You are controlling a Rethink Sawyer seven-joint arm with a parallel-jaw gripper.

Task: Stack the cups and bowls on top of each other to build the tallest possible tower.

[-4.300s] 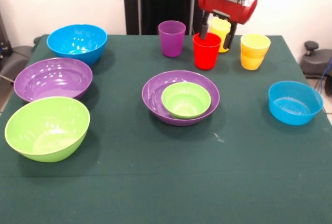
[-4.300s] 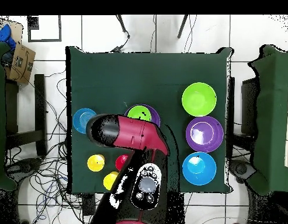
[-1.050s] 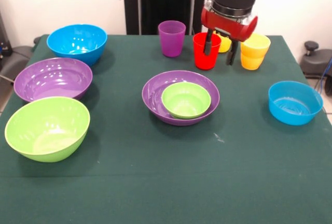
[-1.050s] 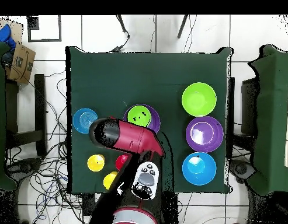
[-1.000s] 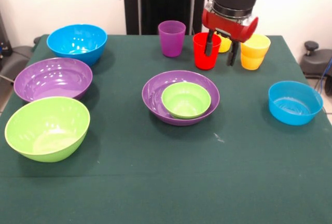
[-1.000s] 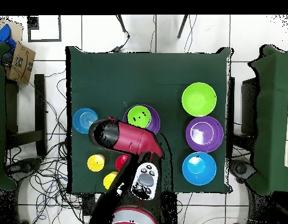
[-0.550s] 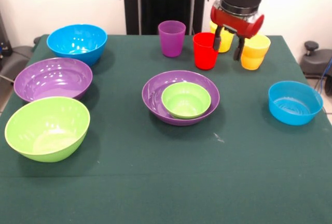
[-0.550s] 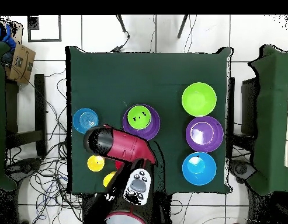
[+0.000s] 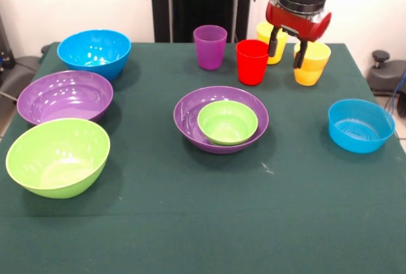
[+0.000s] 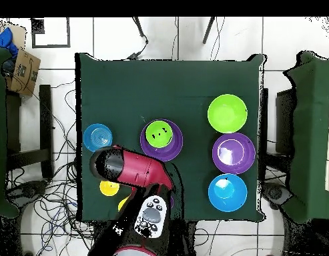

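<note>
Hovering with fingers spread, the hand point(image 9: 288, 51) hangs between upright red cup point(image 9: 252, 62) and yellow cups point(image 9: 311, 63).

Open cloth point(image 9: 209, 210) before crowded cups point(image 9: 252, 61)

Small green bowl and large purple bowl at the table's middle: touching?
Touching. The front view shows the small green bowl sitting inside the purple bowl.

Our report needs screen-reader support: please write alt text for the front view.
The robot's open claw hovers empty between a red cup and stacked yellow cups. On the green table, a small green bowl sits in a purple bowl, other bowls scattered around.
</note>
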